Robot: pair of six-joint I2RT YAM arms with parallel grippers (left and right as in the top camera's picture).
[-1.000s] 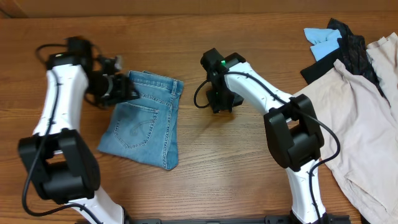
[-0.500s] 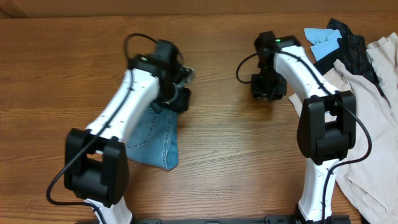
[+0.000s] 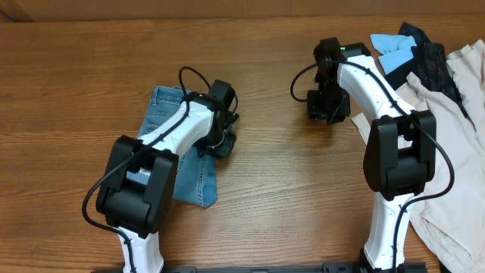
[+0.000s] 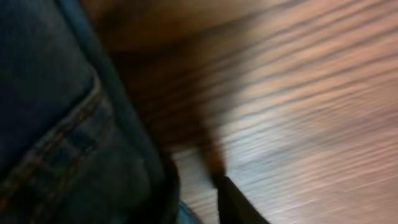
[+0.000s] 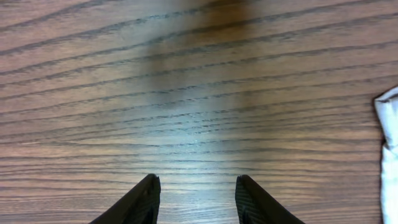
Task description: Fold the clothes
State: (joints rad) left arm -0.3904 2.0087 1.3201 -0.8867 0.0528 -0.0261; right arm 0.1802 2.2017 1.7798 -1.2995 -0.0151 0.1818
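Note:
The light-blue denim jeans (image 3: pixel 164 106) lie folded into a compact rectangle on the wooden table at the left in the overhead view. My left arm lies across them and hides their middle. My left gripper (image 3: pixel 224 141) is low at the jeans' right edge. In the blurred left wrist view, denim with a stitched seam (image 4: pixel 56 137) fills the left, and the fingers (image 4: pixel 198 200) are apart, one over denim and one over wood. My right gripper (image 3: pixel 326 111) is open and empty over bare wood (image 5: pixel 198 186), well right of the jeans.
A large beige garment (image 3: pixel 443 152) lies at the right edge, with a black garment (image 3: pixel 426 59) and a small bright-blue cloth (image 3: pixel 394 50) behind it. A pale cloth edge (image 5: pixel 389 143) shows at the right of the right wrist view.
My left arm has swung from the jeans' left side across them to their right edge. My right gripper moved right and back, away from the jeans, then held still.

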